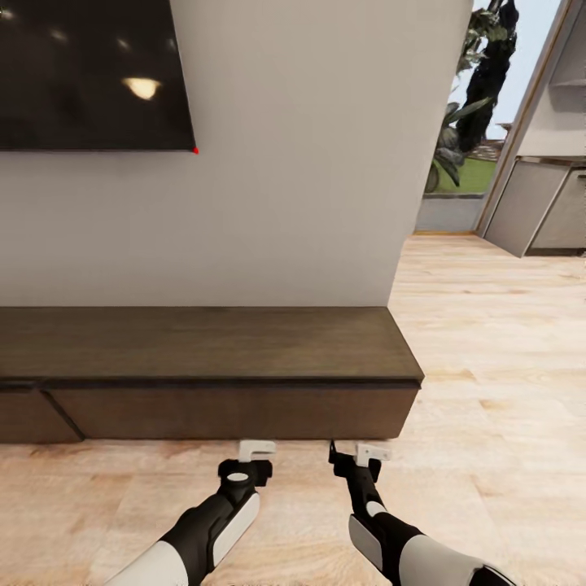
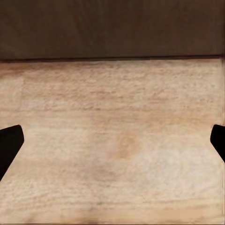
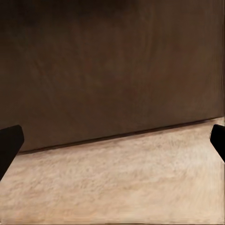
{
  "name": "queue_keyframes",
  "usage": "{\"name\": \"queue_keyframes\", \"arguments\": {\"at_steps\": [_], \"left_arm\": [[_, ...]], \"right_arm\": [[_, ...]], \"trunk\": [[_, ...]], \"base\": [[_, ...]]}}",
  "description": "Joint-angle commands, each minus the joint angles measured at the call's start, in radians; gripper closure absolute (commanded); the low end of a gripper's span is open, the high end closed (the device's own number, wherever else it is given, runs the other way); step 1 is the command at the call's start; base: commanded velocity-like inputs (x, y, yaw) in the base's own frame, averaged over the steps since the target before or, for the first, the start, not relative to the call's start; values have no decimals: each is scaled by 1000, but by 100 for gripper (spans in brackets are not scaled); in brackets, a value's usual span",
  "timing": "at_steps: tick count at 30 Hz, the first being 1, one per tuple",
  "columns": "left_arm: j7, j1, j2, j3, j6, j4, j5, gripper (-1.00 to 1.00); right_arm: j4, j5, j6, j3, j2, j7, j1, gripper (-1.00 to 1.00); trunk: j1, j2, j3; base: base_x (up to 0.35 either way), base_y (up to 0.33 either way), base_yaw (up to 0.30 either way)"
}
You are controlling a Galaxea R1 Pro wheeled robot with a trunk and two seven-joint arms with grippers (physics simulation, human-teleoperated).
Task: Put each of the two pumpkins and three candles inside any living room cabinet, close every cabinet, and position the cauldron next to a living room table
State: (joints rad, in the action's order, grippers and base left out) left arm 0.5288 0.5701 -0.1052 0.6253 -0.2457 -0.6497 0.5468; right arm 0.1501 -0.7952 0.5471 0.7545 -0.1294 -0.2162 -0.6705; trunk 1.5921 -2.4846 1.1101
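I see the cabinet (image 1: 203, 358) against the wall, drawer fronts flush, contents hidden, left gripper (image 1: 255, 447) and right gripper (image 1: 368, 450) spread wide, empty, low before it, wrist views add floor (image 2: 112, 140).

Dark-brown wood-grain cabinet (image 1: 203, 350), pale wood-grain floor (image 1: 488, 366), white wall (image 1: 309, 163).

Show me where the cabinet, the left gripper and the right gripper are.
cabinet (image 1: 203, 342), head view, on its dark wood top.
left gripper (image 1: 257, 448), head view, between its pale fingertips.
right gripper (image 1: 373, 452), head view, between its pale fingertips.
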Motion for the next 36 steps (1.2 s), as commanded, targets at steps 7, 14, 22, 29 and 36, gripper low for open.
{"name": "queue_keyframes", "arguments": {"at_steps": [7, 14, 22, 29, 36], "left_arm": [[8, 1, 2, -59, -224, -105, 7, -100], [8, 1, 2, -157, -335, -117, 7, -100], [9, 1, 1, -163, -375, -109, 8, -100], [10, 1, 2, -164, -386, -108, 9, -100], [10, 1, 2, -164, -386, -108, 10, -100]], "right_arm": [[13, -65, -101, 9, -1, -2, -1, -100], [14, -70, -155, 8, -2, -2, -1, -100], [13, -68, -175, 10, -3, -2, 0, -100], [14, -65, -192, 11, -2, 0, -1, -100], [14, -68, -227, 10, -2, 0, 0, -100]], "trunk": [[-8, 14, -5], [-35, 63, -27], [-65, 119, -52], [-92, 168, -74], [-119, 217, -96]], "base": [[-11, 0, 0], [0, 0, 0], [0, 0, 0], [0, 0, 0], [0, 0, 0]]}}
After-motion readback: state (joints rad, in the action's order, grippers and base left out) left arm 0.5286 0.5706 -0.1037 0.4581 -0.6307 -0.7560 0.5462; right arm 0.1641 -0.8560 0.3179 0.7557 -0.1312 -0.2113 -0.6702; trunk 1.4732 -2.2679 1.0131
